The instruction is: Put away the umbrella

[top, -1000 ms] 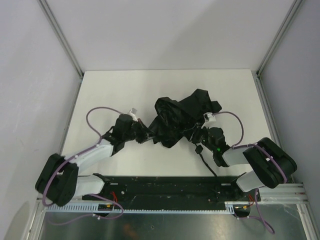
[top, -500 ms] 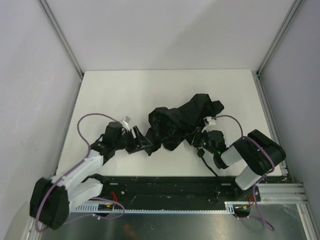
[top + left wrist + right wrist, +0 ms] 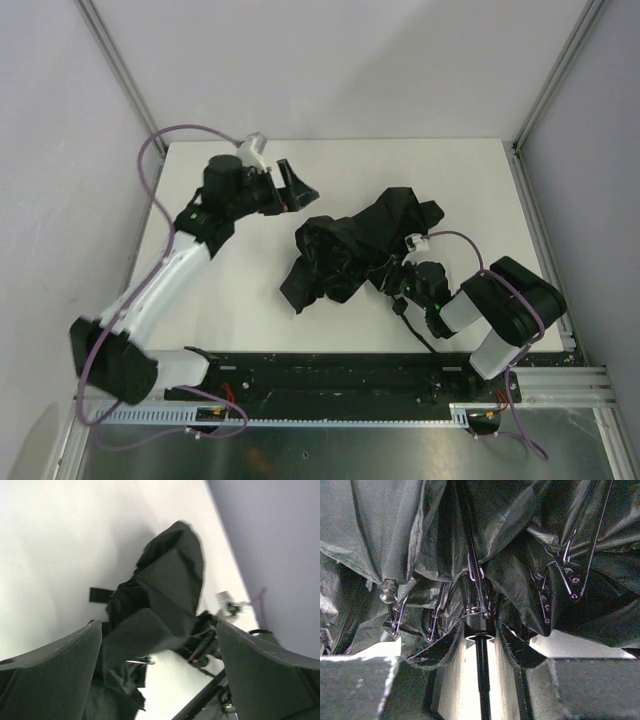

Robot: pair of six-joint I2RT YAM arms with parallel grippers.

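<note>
Mid-table, just toward 3 o'clock: umbrella (image 3: 352, 248), slack black heap, long axis roughly 8 to 2 o'clock. From left gripper (image 3: 297, 184), aloft with jaws spread wide and holding nothing, heap toward 4 o'clock, apart. Right gripper (image 3: 400, 279) nearer, tucked beneath fabric at heap's 5 o'clock edge, shaft (image 3: 481, 680) running straight between its fingers. Clenched on it or not: cannot tell, contact buried in folds. Handle unseen; wrist cord (image 3: 412, 328) trailing toward 6 o'clock.

The umbrella (image 3: 355, 250) lies before me mid-table (image 3: 240, 310), a crumpled black heap, its canopy loosely collapsed. Under my right wrist its thin metal ribs (image 3: 472, 575) bunch around the dark shaft (image 3: 481, 680), with fabric sagging over them.
</note>
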